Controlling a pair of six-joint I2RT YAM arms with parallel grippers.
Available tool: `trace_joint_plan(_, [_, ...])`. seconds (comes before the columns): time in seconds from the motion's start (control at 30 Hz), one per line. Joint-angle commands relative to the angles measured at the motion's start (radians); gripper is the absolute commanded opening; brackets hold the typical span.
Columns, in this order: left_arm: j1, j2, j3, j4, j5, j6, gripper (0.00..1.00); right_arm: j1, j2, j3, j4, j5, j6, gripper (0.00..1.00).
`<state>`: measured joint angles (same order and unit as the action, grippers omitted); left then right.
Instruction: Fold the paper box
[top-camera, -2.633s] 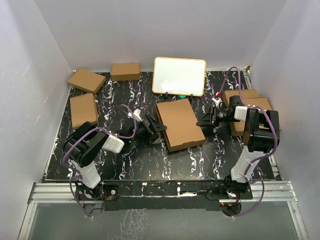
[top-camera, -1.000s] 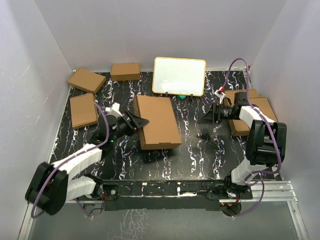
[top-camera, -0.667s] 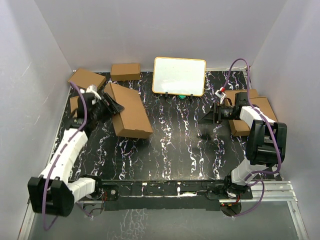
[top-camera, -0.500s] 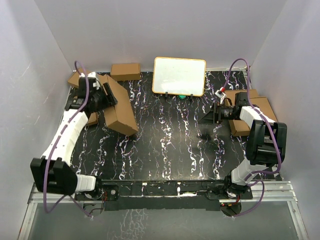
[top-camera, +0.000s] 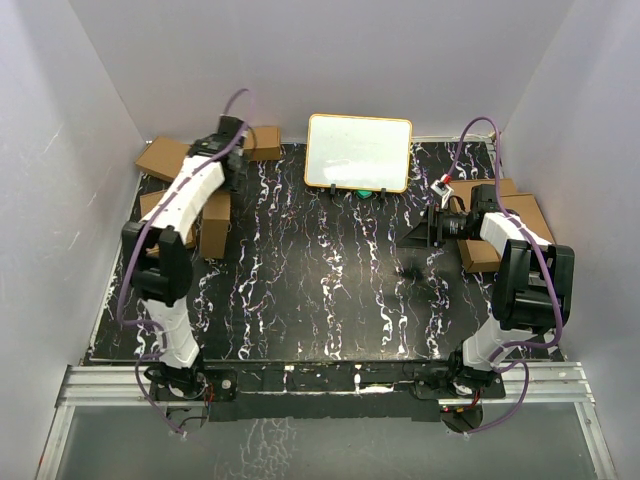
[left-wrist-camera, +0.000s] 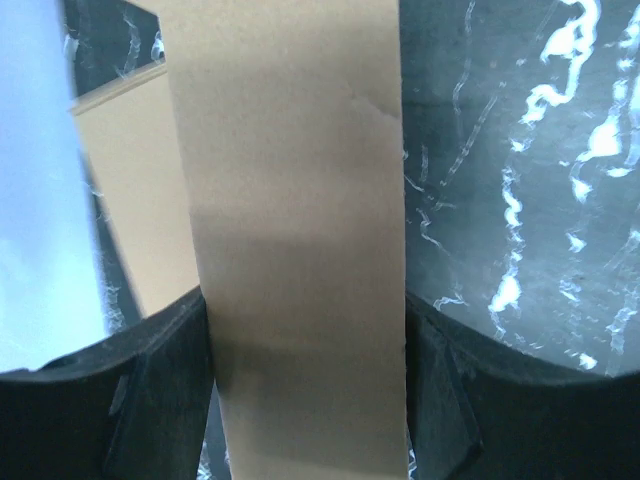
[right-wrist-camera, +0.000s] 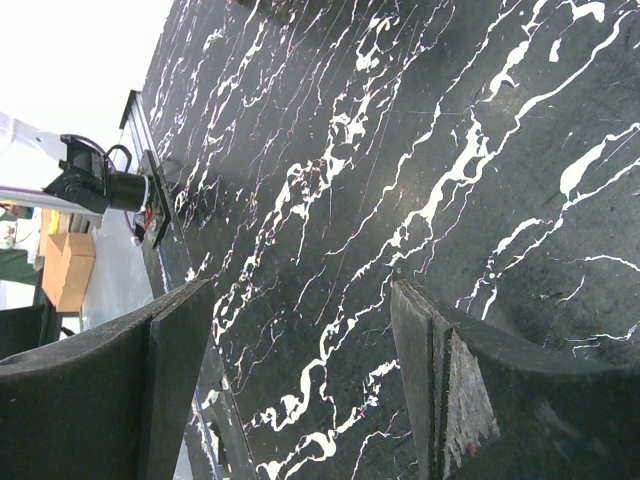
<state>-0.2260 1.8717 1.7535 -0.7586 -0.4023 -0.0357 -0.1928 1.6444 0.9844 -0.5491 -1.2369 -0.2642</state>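
Top external view puts the left arm (top-camera: 190, 195) stretched out to the far left corner of the bench (top-camera: 330, 290). The paper box (top-camera: 215, 228) hangs under it, apparently turned on edge, close to the smaller brown boxes (top-camera: 168, 160). In the left wrist view the left jaws are clamped on a brown cardboard panel of the paper box (left-wrist-camera: 300, 250), one finger on each face.

We judge the folding done and the step in hand to be setting the box down. To do that well, we would tip it flat first and lower it onto a bare patch of bench. We would keep it off the neighbouring boxes and let go only once a face rests fully.

The right arm (top-camera: 500, 232) waits at the right, well away. The right jaws stand apart with nothing between them, over bare bench.

Much is hidden. From above, the left arm covers its own jaws and most of the box, so we cannot tell whether the lower edge touches the bench. The left wrist view is too close to show flaps or corners. A paler tan surface (left-wrist-camera: 130, 200) beside the panel could be another box or another face; we cannot say.
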Motion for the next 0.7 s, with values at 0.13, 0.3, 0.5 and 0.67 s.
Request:
trace_joint_plan(0.13, [-0.159,0.155,0.108,-0.063,-0.284,0.168,0.52,-0.01,-0.007,-0.005,0.034,-0.037,-0.044,0.77])
trace_joint_plan(0.3, [-0.227,0.191,0.142,-0.093,-0.206,0.126,0.93,-0.01,-0.001,-0.003,0.03,-0.041,-0.046,0.77])
trace_joint_plan(0.5, [-0.28,0.203,0.158,-0.123,-0.126,0.059,0.97,-0.011,0.001,-0.003,0.028,-0.044,-0.048,0.77])
trace_joint_plan(0.67, [-0.301,0.193,0.123,-0.124,-0.099,0.049,0.97,-0.012,0.007,-0.003,0.028,-0.043,-0.049,0.77])
